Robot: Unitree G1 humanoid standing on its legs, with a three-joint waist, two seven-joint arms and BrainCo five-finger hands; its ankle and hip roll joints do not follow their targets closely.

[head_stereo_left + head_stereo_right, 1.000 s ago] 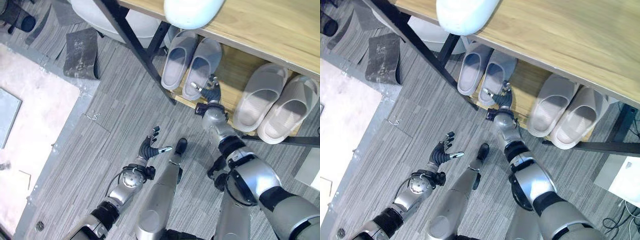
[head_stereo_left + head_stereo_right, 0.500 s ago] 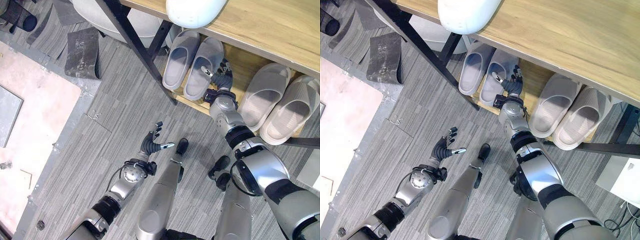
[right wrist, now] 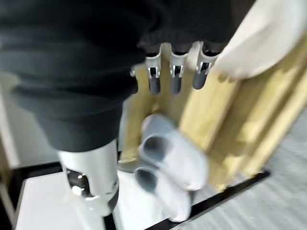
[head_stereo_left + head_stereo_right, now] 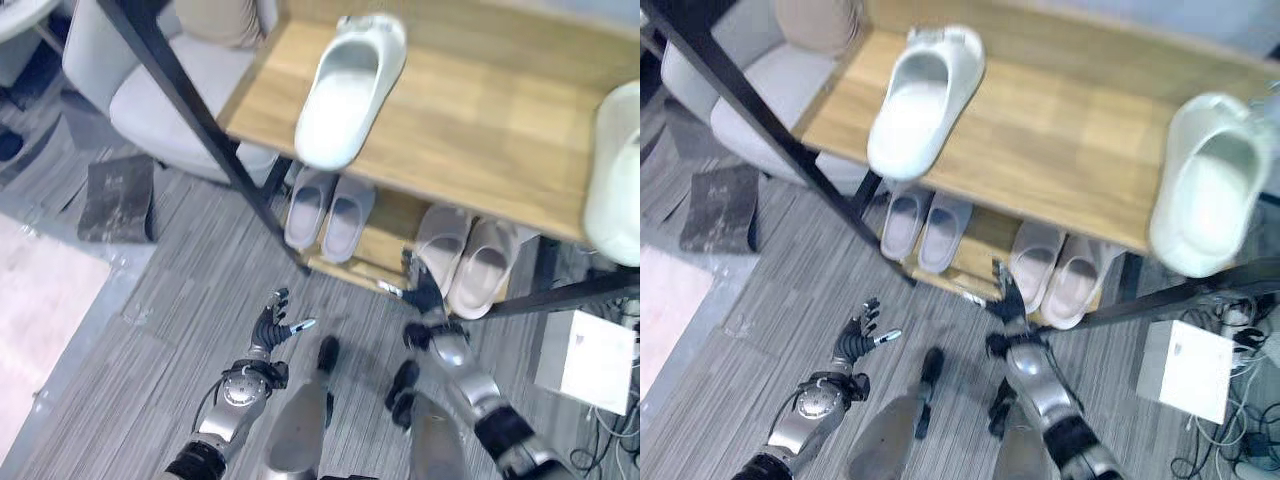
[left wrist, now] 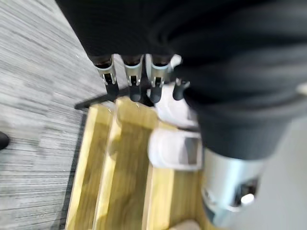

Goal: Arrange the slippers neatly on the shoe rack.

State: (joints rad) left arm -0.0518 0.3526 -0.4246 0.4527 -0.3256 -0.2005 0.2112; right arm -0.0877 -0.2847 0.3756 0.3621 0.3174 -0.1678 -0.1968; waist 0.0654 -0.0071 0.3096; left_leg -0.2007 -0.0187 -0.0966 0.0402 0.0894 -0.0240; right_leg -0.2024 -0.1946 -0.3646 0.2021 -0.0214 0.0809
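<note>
The wooden shoe rack (image 4: 470, 130) has a black frame. A grey pair of slippers (image 4: 325, 210) lies side by side on the left of its lower shelf, and a pale beige pair (image 4: 465, 260) on the right. On the upper shelf lies a white slipper (image 4: 345, 95), with a second white slipper (image 4: 1210, 185) at the right end. My right hand (image 4: 425, 295) is at the lower shelf's front edge, just before the beige pair, its fingers (image 3: 175, 79) straight and empty. My left hand (image 4: 270, 325) hangs open over the floor left of it, fingers (image 5: 134, 81) straight.
A grey chair (image 4: 170, 100) with a beige cushion stands left of the rack. A dark mat (image 4: 118, 200) lies on the grey floor beside it, and a pale rug (image 4: 40, 330) further left. A white box (image 4: 585, 360) sits on the floor at the right.
The camera has tilted up, so the upper shelf and its white slippers have come into sight. My right hand has drawn back from between the pairs to the shelf's front edge.
</note>
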